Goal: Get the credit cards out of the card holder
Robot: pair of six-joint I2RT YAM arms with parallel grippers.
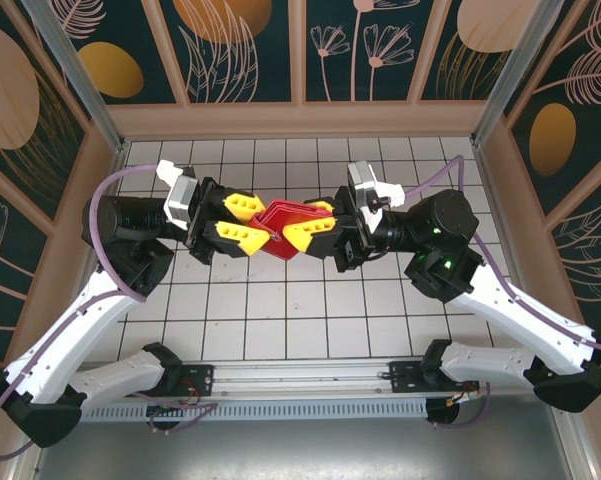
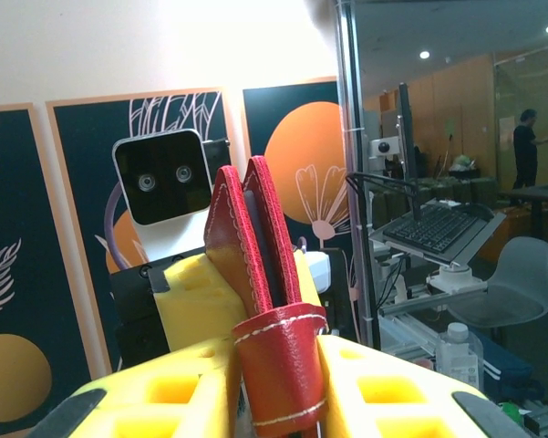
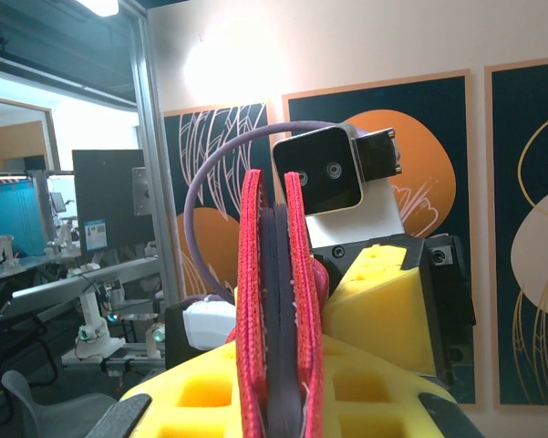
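Red wallet, held up between both arms; cards not yet out.
We find the wallet (image 1: 280,215) above the middle of the table (image 1: 280,330), with the left fingers (image 1: 240,237) closing on its left end and the right fingers (image 1: 308,235) pinching its right end. Between its slightly parted red leaves is a grey layer (image 3: 278,301); whether pocket or card, we cannot tell. We judge the removal itself still to do.
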